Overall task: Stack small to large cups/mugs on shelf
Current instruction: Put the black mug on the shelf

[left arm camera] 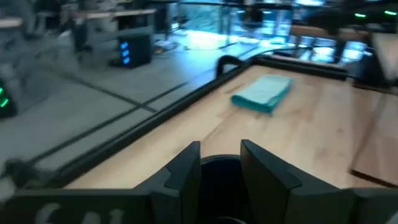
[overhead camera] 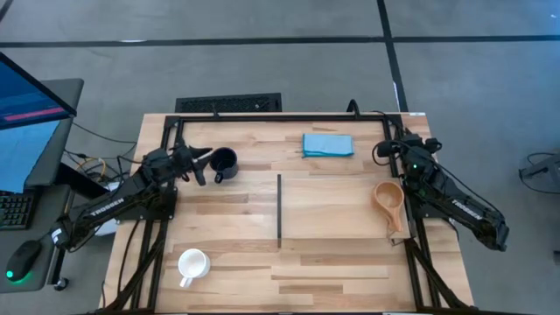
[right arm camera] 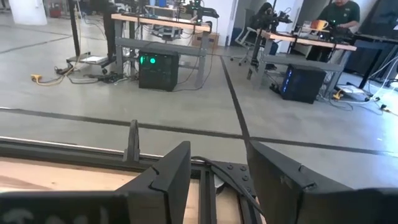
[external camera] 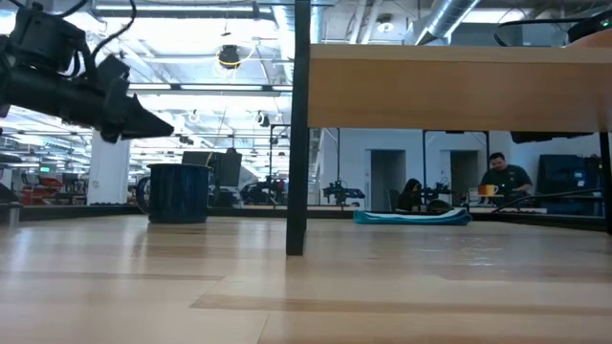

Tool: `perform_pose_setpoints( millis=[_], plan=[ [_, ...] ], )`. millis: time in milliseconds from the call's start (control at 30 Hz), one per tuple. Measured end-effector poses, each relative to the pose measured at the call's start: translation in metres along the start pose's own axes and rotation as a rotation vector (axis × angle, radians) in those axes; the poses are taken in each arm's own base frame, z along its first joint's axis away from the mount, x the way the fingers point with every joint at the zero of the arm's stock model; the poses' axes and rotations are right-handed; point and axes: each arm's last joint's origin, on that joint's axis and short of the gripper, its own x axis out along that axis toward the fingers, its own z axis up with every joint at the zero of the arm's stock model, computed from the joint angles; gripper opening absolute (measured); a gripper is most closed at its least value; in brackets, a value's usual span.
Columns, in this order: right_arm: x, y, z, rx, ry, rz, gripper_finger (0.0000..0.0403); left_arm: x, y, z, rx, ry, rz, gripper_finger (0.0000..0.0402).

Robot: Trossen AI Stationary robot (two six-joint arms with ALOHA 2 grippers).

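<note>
Grey concrete floor with dark seam lines surrounded the pale-wood bench (overhead camera: 324, 262), and the maker's lettering showed on the arms. Beyond the bench, in the low view, a seated person (external camera: 504, 178) worked at a far desk. The shelf (overhead camera: 279, 210) stood near the bench centre, seen from above as a wide wooden board reaching right from a thin dark line. The left gripper (overhead camera: 199, 163) hovered just beside the black mug (overhead camera: 224, 163), fingers narrowly parted; whether they touched the rim could not be told. The white mug (overhead camera: 192, 263) sat well apart near the front left edge. The wooden cup (overhead camera: 388, 200) lay close to the right edge, beside the right arm. The right gripper (right arm camera: 214, 180) waited at the back right corner, fingers apart and empty. A blue cloth (overhead camera: 328, 144) lay near the back edge.
</note>
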Motion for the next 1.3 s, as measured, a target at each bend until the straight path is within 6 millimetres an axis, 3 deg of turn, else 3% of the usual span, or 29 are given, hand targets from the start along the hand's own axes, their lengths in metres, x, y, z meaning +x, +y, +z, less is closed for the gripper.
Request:
perform_pose_setpoints(
  millis=[433, 800, 1067, 1300],
  plan=[
    [0.000, 0.000, 0.000, 0.001, 0.000, 0.000, 0.0182, 0.000, -0.005, 0.000, 0.042, -0.001, -0.162, 0.0107],
    [0.000, 0.000, 0.000, 0.001, 0.000, 0.000, 0.0183, -0.001, -0.005, 0.001, 0.117, -0.002, -0.180, 0.0107],
    [0.000, 0.000, 0.000, 0.001, 0.000, 0.000, 0.0181, -0.005, -0.009, 0.028, 0.184, -0.061, -0.204, 0.0107],
    [0.000, 0.000, 0.000, 0.001, 0.000, 0.000, 0.0185, -0.002, -0.018, 0.038, 0.113, -0.014, -0.267, 0.0107]
  ],
)
